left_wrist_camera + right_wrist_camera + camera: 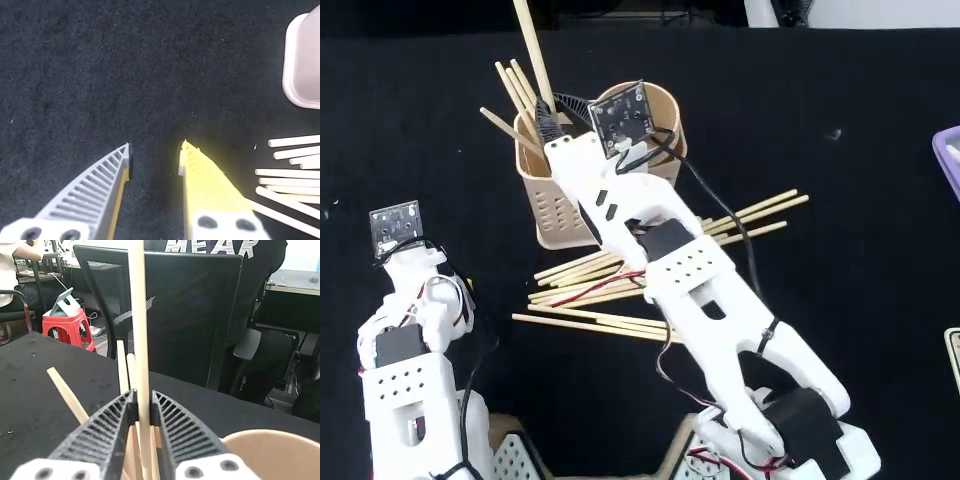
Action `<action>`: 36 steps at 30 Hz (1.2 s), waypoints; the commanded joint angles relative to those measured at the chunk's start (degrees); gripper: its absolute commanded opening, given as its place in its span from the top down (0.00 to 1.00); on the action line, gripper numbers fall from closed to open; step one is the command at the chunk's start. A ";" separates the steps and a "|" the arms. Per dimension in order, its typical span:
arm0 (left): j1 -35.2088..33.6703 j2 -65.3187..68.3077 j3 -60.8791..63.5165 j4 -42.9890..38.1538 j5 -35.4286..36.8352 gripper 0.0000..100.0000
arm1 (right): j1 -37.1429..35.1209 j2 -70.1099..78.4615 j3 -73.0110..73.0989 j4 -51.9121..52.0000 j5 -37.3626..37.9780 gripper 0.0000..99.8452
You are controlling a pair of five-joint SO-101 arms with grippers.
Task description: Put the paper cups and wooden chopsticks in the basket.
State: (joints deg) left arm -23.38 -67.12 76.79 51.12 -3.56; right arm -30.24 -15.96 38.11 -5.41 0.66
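The black, felt-like surface (pixel 880 300) carries a beige perforated plastic basket (pixel 552 215). A tan paper cup (pixel 668 105) stands in or just behind it; which cannot be told. The right gripper (pixel 142 402), ribbed black fingers clenched on one smooth, straight wooden chopstick (pixel 137 315), holds it upright over the basket, beside several leaning inside. Advised: lower it until the tip passes the rim, keep it near vertical, then release. The left gripper (pixel 155 150), fingers released, hangs over bare surface near the loose pile of chopsticks (pixel 290 173).
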 commanded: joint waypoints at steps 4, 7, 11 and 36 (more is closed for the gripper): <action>-0.13 -0.53 -0.57 -0.88 0.70 0.83 | -0.35 0.57 1.01 0.26 -0.09 0.99; -0.13 -0.53 -0.66 -0.88 0.70 0.83 | -0.35 -1.19 -0.22 0.35 0.00 0.99; -0.13 -0.53 -0.66 -0.88 0.70 0.83 | -0.35 -5.23 -2.42 1.76 0.00 0.99; -0.13 -0.53 -0.66 -0.88 0.70 0.83 | -3.43 -0.66 -3.47 9.23 0.09 0.99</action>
State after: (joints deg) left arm -23.38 -67.12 76.79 51.12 -3.56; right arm -33.76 -16.66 35.21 5.23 0.57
